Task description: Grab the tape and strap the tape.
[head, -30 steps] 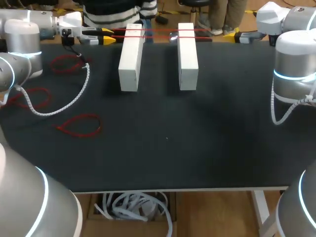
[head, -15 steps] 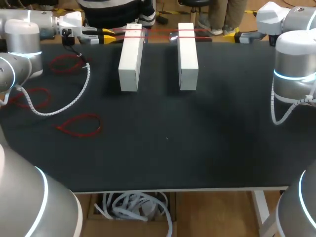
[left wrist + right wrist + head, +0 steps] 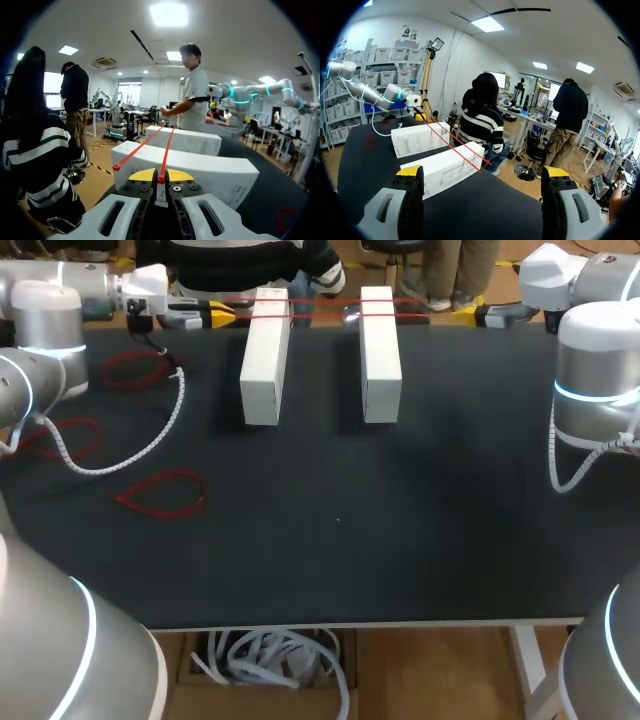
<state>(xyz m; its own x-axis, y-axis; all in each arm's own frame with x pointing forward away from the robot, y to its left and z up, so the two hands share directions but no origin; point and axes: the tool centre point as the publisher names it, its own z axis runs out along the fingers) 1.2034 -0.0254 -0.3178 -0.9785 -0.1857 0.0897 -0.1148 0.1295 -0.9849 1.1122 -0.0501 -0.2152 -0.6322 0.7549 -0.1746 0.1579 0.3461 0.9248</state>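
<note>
Left tool (image 3: 155, 176): fingers closed tight, red tape (image 3: 168, 150) pinched between the yellow tips. From the pinch one strand runs straight ahead, over the far end of the white box nearest it (image 3: 205, 175), then over the second white box (image 3: 187, 141) beyond.

Right tool (image 3: 482, 172): fingers spread wide, nothing between them or touching them. It faces the left tool across the boxes, and the tape's far end lies ahead of it, just past the top of its nearer box, not reaching the fingertips.

Head view: left tool (image 3: 215, 312) and right tool (image 3: 480, 312) sit at the desk's (image 3: 400, 520) far edge, with both boxes side by side between them and the tape in line with both. Three loose red loops (image 3: 160, 476) lie flat on the desk, off to the side of the left tool and well apart from the boxes.
</note>
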